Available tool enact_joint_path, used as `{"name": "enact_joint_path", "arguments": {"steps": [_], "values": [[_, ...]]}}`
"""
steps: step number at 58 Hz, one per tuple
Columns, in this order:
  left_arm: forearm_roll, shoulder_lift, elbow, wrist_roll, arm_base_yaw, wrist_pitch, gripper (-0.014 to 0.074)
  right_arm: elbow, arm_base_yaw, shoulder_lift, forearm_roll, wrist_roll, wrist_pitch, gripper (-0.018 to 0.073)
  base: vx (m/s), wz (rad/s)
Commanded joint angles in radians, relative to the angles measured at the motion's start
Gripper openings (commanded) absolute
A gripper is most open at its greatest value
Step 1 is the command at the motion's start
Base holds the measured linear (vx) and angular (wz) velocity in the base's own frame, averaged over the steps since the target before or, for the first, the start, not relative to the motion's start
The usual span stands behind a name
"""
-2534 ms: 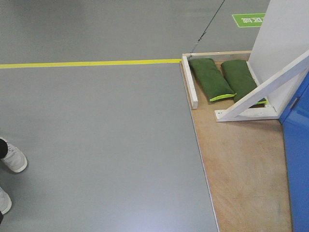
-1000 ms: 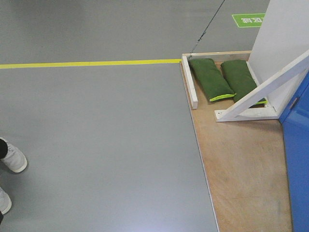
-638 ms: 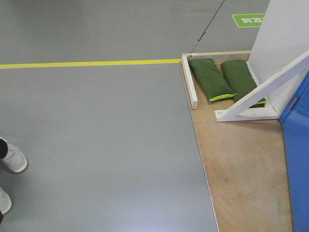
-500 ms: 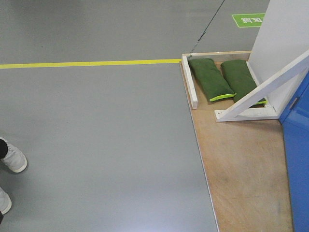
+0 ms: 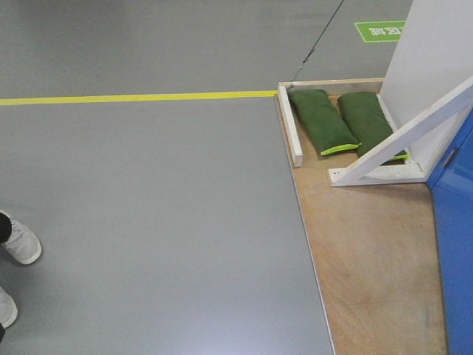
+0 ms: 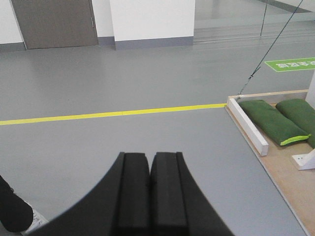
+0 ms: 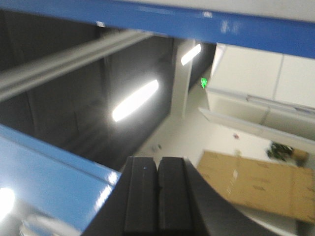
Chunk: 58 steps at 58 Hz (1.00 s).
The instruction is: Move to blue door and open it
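Judged the blue door (image 5: pixel 454 244) a stiff, glossy panel, likely heavy on its hinges and too slick to grip by the face; would take hold at a lever handle, though saw none in any view. Found it at the right edge of the front view, on the plywood platform (image 5: pixel 369 251), beside the white brace (image 5: pixel 399 140). Saw blurred blue surface close ahead of the right gripper (image 7: pixel 157 164); could not tell contact. Found its pads pressed together on nothing; likewise the left gripper (image 6: pixel 149 160), aimed at grey floor (image 6: pixel 123 132), well apart from the door.
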Motion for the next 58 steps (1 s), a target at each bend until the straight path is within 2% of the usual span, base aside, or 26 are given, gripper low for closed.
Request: {"name": "enact_joint_path", "arguments": {"steps": [1,7,20,41,48,58], "values": [[-0.002,-0.012,-0.026,-0.007,-0.007,-0.085,0.0073,-0.027,-0.084,-0.014,0.063,-0.007,0.153,0.0012,0.00,0.00],[-0.002,-0.012,-0.026,-0.007,-0.007,-0.085,0.0073,-0.027,-0.135,-0.003,0.063,-0.008,0.215,0.0012,0.00,0.00],[-0.002,-0.012,-0.026,-0.007,-0.007,-0.085,0.0073,-0.027,-0.208,0.042,0.063,-0.008,0.202,0.0012,0.00,0.00],[-0.002,-0.012,-0.026,-0.007,-0.007,-0.085,0.0073,-0.031,-0.197,0.153,0.064,-0.009,0.313,0.0012,0.00,0.00],[-0.002,-0.012,-0.026,-0.007,-0.007,-0.085,0.0073,-0.050,-0.164,0.188,0.057,-0.009,0.259,0.0012,0.00,0.00],[-0.002,-0.012,-0.026,-0.007,-0.007,-0.085,0.0073,-0.135,-0.111,0.242,0.003,-0.009,0.022,0.0012,0.00,0.00]]}}
